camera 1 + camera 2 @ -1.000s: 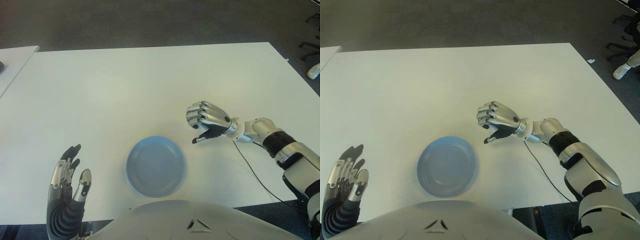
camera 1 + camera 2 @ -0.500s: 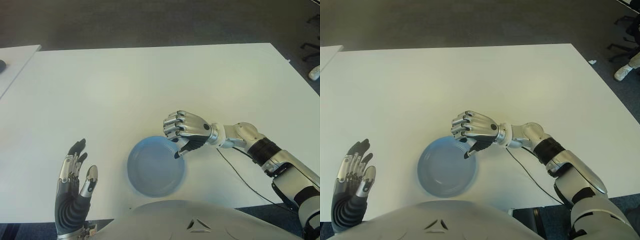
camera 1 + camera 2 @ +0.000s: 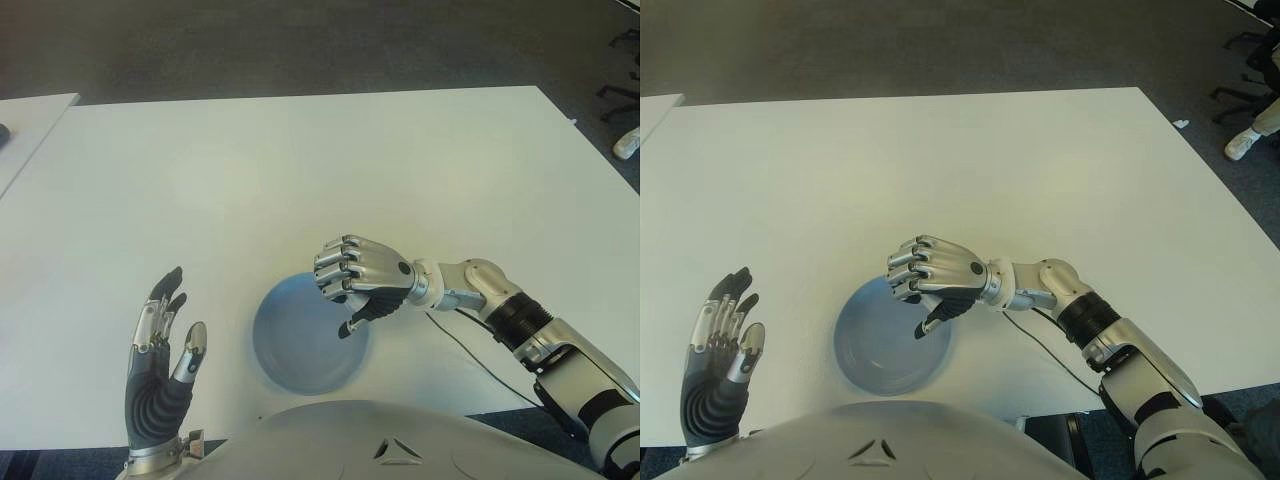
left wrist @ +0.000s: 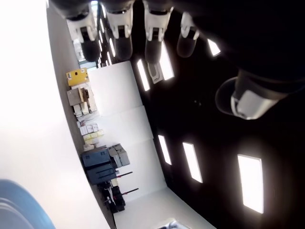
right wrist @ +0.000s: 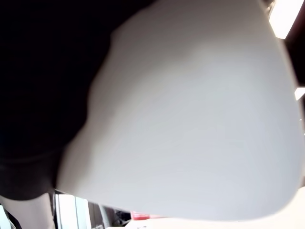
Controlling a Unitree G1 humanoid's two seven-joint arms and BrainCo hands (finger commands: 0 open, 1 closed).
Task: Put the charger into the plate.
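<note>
The right hand [image 3: 362, 278] is curled over the plate [image 3: 300, 362] — the charger is hidden, so a grip can't be confirmed; it may miss. The left hand [image 3: 160, 375] is spread, holding nothing.

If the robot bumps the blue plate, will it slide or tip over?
The blue plate would probably slide, not tip: it is low, wide and flat on the smooth white table. It likely won't roll either. The right hand, curled shut, shows over its rim.

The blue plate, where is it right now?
The round blue plate sits on the white table near its front edge, just before the robot's body. The curled right hand is over its right rim; the open left hand shows to its left.
</note>
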